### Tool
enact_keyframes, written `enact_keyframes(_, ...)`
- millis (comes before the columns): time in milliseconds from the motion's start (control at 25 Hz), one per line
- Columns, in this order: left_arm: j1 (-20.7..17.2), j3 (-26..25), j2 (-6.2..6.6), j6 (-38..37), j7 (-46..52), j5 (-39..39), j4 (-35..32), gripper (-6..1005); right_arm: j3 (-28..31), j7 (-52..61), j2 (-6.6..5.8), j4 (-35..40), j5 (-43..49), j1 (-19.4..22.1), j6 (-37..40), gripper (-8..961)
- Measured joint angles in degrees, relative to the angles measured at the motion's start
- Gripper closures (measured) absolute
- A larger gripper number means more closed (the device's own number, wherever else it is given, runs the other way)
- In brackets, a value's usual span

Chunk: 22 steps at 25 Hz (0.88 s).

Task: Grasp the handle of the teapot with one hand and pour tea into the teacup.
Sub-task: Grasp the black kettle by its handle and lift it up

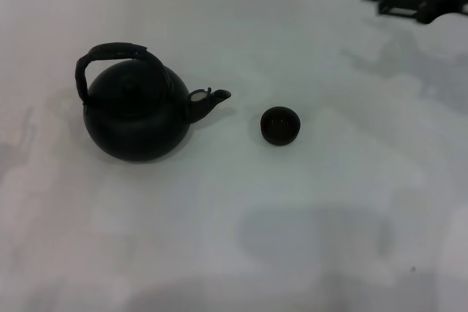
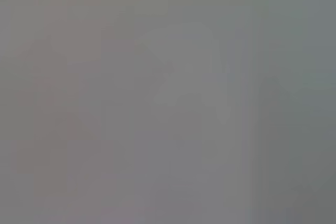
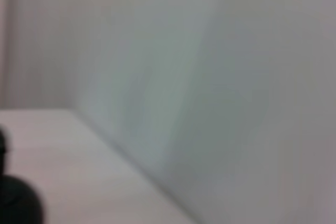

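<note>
A wide pale surface (image 1: 307, 239) fills the head view, and nothing on it has been handled yet: the pour has not begun and, as I judge it, the whole task lies ahead.

The teapot (image 1: 135, 118) is the largest thing, a round matte-black pot sitting upright on the left half of the surface. Its short spout points right, toward the teacup. Over its top arches the handle (image 1: 110, 55), dark and rough-looking, leaning a little toward the pot's left side; nothing touches it.

The right tool (image 1: 384, 1) shows only at the far right corner of the head view, dark and held above the surface, well apart from both pot and cup. Two short fingers reach leftward with a gap showing between them, so it looks parted, and it holds nothing. The right wrist view shows bare wall, a strip of surface, and a dark rounded shape at one corner, too blurred to name with confidence.

The left tool is not in sight anywhere; its wrist view gives only a featureless grey blur, so I cannot tell its state.

The teacup (image 1: 280, 126) is the smallest thing, a tiny black bowl without a handle, standing upright near the spout but clear of it, with open surface between them.

Still to do: reach the handle, close on it, lift, carry the spout over the cup, and tilt.
</note>
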<state>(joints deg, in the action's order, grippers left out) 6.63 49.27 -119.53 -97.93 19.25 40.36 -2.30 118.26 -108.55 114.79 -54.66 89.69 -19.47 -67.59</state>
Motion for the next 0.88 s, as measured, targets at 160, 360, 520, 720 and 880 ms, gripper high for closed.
enact_keyframes(160,-0.03,3.62,-0.04,-1.49,0.0,0.06,0.48,405,5.32,-4.61,-0.01,4.3,-2.82,0.43,0.29,100)
enact_keyframes(360,1.3,8.91,0.0,-1.95,0.61,0.07,1.68,408,9.28,-6.85,-0.01,8.18,-2.96,0.09,0.51,101)
enact_keyframes(520,4.06,10.45,0.24,-1.46,0.72,0.6,4.59,410,9.46,-7.2,-0.01,9.06,-3.02,0.09,1.28,101)
enact_keyframes(720,6.04,10.79,0.45,-0.16,1.61,2.06,6.21,413,9.44,-7.22,-0.01,9.27,-3.01,0.11,1.44,102)
enact_keyframes(880,6.33,10.83,0.51,1.76,3.04,3.33,5.94,415,9.42,-7.23,-0.01,9.29,-2.94,0.14,1.47,102)
